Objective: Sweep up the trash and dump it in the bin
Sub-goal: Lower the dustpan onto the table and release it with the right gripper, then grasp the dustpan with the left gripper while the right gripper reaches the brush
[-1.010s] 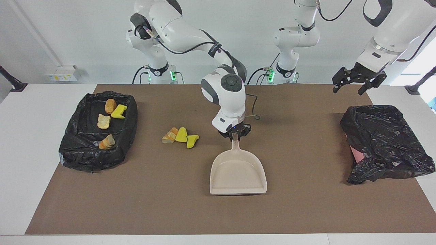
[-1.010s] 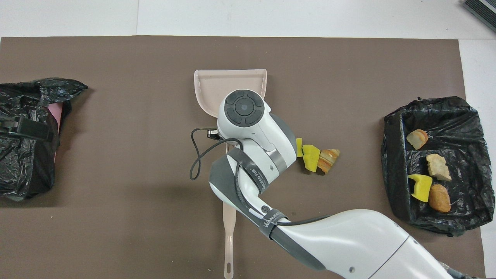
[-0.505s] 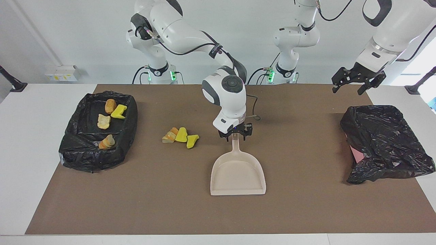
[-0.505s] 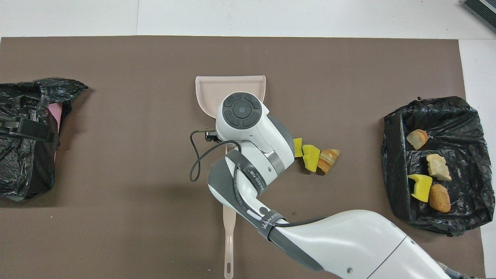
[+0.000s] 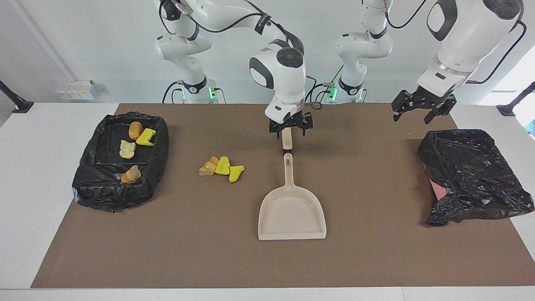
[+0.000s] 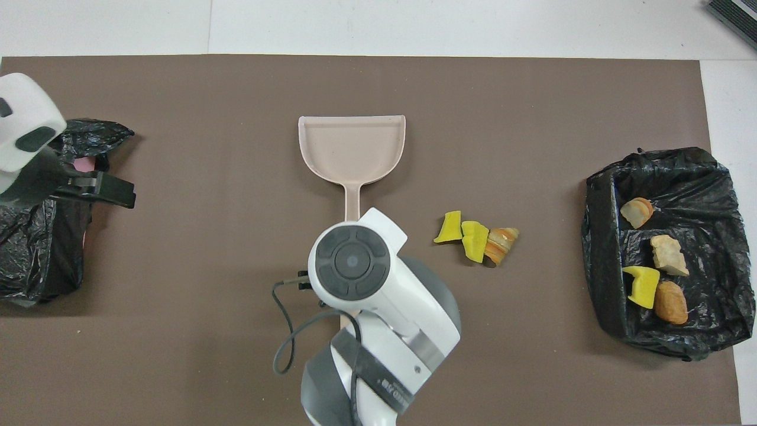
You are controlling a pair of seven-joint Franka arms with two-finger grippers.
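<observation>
Brown worktop is carrying trash: yellow, beige and orange foam lumps lying mid-worktop, others sitting in the bin. Right end effector, open, empty, is hanging over the dustpan handle; left end effector is hanging open.

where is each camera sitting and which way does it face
Facing view: high across the table, looking back at the robots; shows both arm bases, the right end effector raised over the dustpan handle, the left end effector up beside the crumpled black bag.
Overhead view: above the robots' end, looking steeply down and forward; shows the right arm's wrist and, at the edge, the left end effector.
Both share: the dustpan, three loose trash lumps on the brown mat, and four in the bag-lined bin, turned half around.
</observation>
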